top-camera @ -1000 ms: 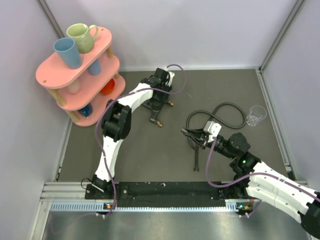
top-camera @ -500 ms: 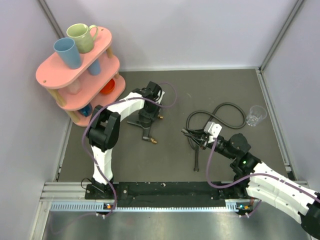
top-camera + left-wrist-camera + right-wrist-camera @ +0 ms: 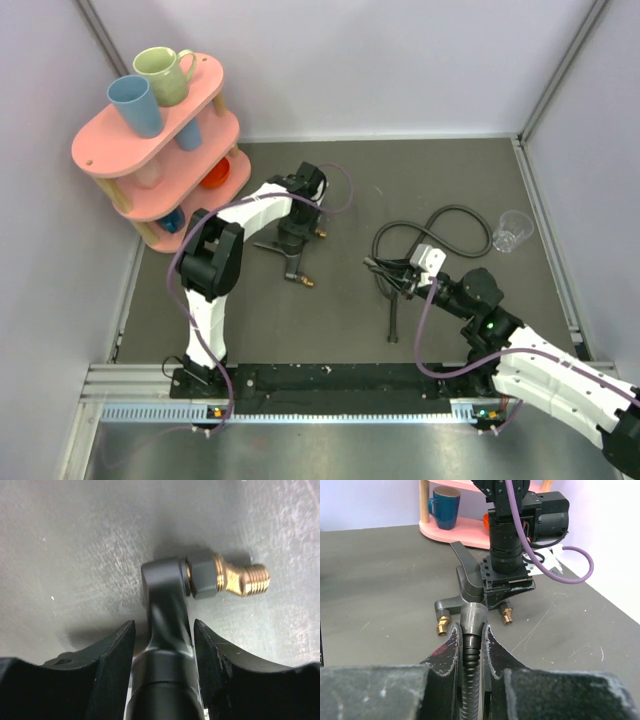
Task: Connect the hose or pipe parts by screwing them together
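Observation:
The forked fitting point(image 3: 292, 255) lies on the dark table, its brass threaded ends point(image 3: 308, 283) pointing outward. My left gripper point(image 3: 297, 235) stands straight down over it. In the left wrist view its jaws flank the fitting's dark stem point(image 3: 167, 595) with a thin gap on each side, and one brass end point(image 3: 240, 577) juts to the right. My right gripper point(image 3: 472, 630) is shut on the metal end of the ribbed hose point(image 3: 472, 617), aimed at the fitting point(image 3: 451, 602) a short way ahead. The rest of the hose point(image 3: 450, 215) loops behind the right gripper point(image 3: 385, 270).
A pink three-tier rack point(image 3: 150, 140) with mugs and cups stands at the back left. A clear plastic cup point(image 3: 512, 230) sits at the right, near the hose loop. Grey walls close the table on three sides.
The left gripper carried the fitting toward the near left, and its jaws eased a little wider. The right gripper and hose end have stayed put.

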`<state>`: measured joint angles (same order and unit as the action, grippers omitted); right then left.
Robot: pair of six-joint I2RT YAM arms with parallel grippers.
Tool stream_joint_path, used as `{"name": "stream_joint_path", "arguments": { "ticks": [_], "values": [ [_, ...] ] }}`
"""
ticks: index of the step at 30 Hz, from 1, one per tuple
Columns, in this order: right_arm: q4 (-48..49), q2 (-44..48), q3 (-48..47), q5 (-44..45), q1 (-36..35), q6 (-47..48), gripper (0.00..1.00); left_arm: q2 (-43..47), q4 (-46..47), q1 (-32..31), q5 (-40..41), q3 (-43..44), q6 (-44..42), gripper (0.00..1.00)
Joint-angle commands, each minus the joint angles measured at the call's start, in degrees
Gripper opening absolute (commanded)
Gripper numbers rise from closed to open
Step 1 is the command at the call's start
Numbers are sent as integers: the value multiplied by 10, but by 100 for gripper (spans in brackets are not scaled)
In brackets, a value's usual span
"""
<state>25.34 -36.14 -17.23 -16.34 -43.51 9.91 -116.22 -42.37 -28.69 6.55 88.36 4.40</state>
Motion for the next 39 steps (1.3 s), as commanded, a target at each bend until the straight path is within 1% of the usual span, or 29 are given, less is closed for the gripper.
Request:
{"name": "stream_joint_path", "arguments": {
  "ticks": [1, 4, 8, 9, 11, 16, 20, 25, 29, 33, 36, 37, 39],
  "values": [
    [23, 12, 3, -4, -5, -2, 0, -32, 6, -1, -7, 46, 1, 55],
    [22, 16, 3, -2, -5, -1, 0, -47, 2, -1, -19, 53, 9, 56],
    [22, 15, 4, -2, -5, -1, 0, -58, -11, -1, -8, 67, 18, 57],
    [23, 15, 4, -1, -4, 0, 0, -59, -15, -1, -2, 70, 17, 55],
    [23, 14, 4, -1, -5, 1, 0, -64, -31, -1, 4, 77, 19, 54],
    [23, 16, 4, -1, -5, 2, 0, -72, -62, 1, -11, 88, 5, 51],
    [23, 19, 5, -1, -5, 1, 0, -91, -96, 2, -8, 122, 0, 48],
    [22, 23, 7, -1, -5, 2, 0, -95, -99, 14, -21, 116, -4, 45],
    [23, 24, 10, 0, -5, 2, 0, -95, -92, 16, -36, 111, -14, 44],
    [25, 23, 11, 3, -5, 2, 0, -108, -91, 16, -33, 111, -15, 43],
    [26, 22, 11, 4, -5, 3, 0, -113, -98, 16, -36, 108, -6, 38],
    [25, 21, 12, 5, -5, 3, 0, -112, -96, 16, -35, 104, -1, 32],
    [26, 20, 12, 8, -5, 4, 0, -111, -91, 16, -40, 97, 1, 30]
  ]
}}
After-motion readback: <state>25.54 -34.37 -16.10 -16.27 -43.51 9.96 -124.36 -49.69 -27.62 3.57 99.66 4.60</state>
